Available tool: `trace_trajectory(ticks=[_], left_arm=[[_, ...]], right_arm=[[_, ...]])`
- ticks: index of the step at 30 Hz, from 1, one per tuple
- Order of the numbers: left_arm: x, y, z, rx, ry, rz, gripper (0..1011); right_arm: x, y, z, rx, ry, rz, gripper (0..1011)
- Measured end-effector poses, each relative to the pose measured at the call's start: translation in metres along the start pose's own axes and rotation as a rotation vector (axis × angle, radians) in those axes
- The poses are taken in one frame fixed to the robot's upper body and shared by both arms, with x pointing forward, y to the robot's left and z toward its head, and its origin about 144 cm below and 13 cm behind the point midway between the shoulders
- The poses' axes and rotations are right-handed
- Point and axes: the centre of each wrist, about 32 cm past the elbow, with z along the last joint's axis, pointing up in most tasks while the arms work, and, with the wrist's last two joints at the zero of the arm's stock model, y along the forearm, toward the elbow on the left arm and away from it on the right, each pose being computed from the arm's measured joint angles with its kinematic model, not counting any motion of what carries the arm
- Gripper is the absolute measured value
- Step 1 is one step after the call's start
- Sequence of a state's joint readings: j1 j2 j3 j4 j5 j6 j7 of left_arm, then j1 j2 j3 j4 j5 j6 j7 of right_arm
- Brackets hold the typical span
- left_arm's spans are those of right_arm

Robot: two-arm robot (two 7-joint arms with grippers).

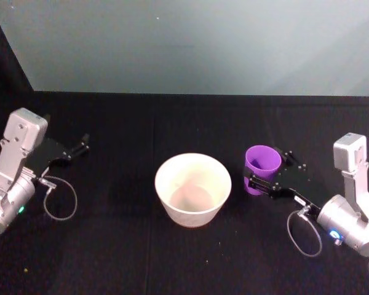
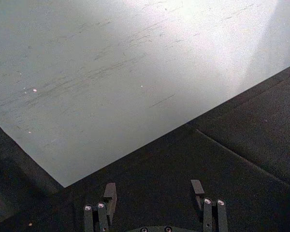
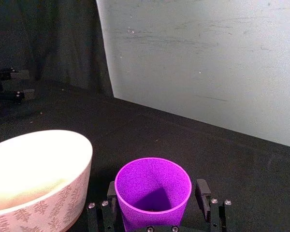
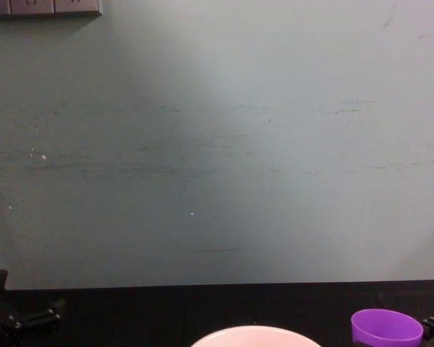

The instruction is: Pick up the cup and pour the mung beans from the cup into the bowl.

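The black table (image 1: 172, 258) ran back to a plain pale wall (image 4: 217, 144), and neither carried any writing. The bowl (image 1: 193, 156) stood upright near the middle of the table. It looked pale and empty inside, and a faint leaf pattern (image 3: 34, 210) ran round its outer wall, but no brand or label could be read on it. The left gripper (image 1: 81, 145) was parked well apart at the robot's left, with its fingers spread on nothing. The right gripper (image 1: 267, 171) was held above the table on the robot's right of the bowl. Its fingers (image 3: 110, 190) were released and stood on either side of the cup (image 1: 262, 161), close to the walls but apparently not yet pressing them. The cup stood upright just beside the bowl without touching it, and it was unmarked. The mung beans could not be made out in the shadow at its bottom. The step in hand appeared to be taking hold. Done well, that called for closing squarely on the tapered wall, low enough that the cup would not squirt upward, and gently enough not to squash the plastic. The lift should then be straight and level, high enough to clear the bowl's rim before moving over it, and the tilt should begin only once the lip was above the bowl's centre.
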State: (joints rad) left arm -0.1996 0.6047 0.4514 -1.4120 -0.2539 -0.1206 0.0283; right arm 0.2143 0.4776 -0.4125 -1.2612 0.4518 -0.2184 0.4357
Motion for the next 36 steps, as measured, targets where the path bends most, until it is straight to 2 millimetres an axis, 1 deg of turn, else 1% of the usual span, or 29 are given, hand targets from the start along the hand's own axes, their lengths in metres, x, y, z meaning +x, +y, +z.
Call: trace_trajectory(ticks=[19,23,27,29,34,36], left_arm=[[0.0000,0.0000,0.0000,0.000,0.000,0.000,1000],[0.0000,0.0000,0.0000,0.000,0.000,0.000,1000],[0.0000,0.0000,0.0000,0.000,0.000,0.000,1000],[0.0000,0.0000,0.0000,0.000,0.000,0.000,1000],[0.0000,0.0000,0.0000,0.000,0.000,0.000,1000],[0.0000,0.0000,0.0000,0.000,0.000,0.000,1000]], right_arm=[[-0.0014,0.0023,-0.0004,0.008,0.005,0.001,1003],[-0.0014,0.0021,-0.0003,0.007,0.005,0.001,947],[-0.0015,0.0020,-0.0004,0.007,0.004,0.001,842],[-0.0015,0.0019,-0.0004,0.007,0.004,0.001,805],[-0.0016,0.0019,-0.0004,0.007,0.004,0.001,768],[-0.0026,0.0001,0.0043,0.014,-0.006,0.000,760]])
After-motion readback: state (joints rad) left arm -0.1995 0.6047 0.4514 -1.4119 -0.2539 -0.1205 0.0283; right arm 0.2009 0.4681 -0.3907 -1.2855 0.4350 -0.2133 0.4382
